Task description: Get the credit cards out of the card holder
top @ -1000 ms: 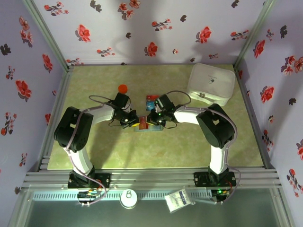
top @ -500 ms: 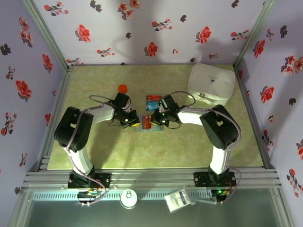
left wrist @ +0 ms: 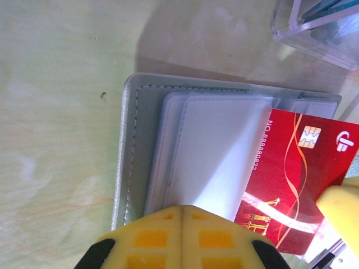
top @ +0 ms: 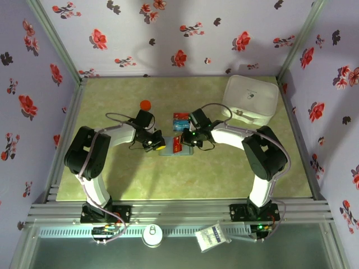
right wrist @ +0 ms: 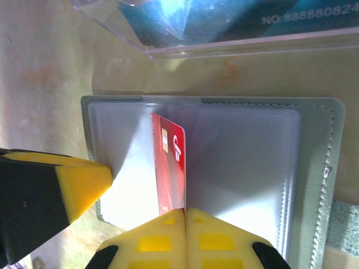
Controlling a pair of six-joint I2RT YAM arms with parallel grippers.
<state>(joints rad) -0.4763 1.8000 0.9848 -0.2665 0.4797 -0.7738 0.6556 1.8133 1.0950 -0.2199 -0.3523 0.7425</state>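
The grey card holder (top: 188, 151) (left wrist: 134, 145) (right wrist: 314, 168) lies open on the table between both arms. A red credit card (top: 175, 145) (left wrist: 297, 168) (right wrist: 168, 168) sticks partway out of its clear sleeve, standing on edge in the right wrist view. My right gripper (top: 183, 142) (right wrist: 184, 210) is shut on that card's near edge. My left gripper (top: 159, 145) (left wrist: 182, 210) is shut, its tips resting on the holder's left panel. A blue card (right wrist: 224, 19) lies in the clear plastic box (top: 180, 119) (left wrist: 320, 28) just behind the holder.
A large white lidded container (top: 250, 100) stands at the back right. An orange-capped bottle (top: 145, 105) stands behind the left arm. Flowered walls close in the table on three sides.
The right arm's elbow has swung to the right and its wrist has turned, the red card still in its jaws. The left arm has stayed put.
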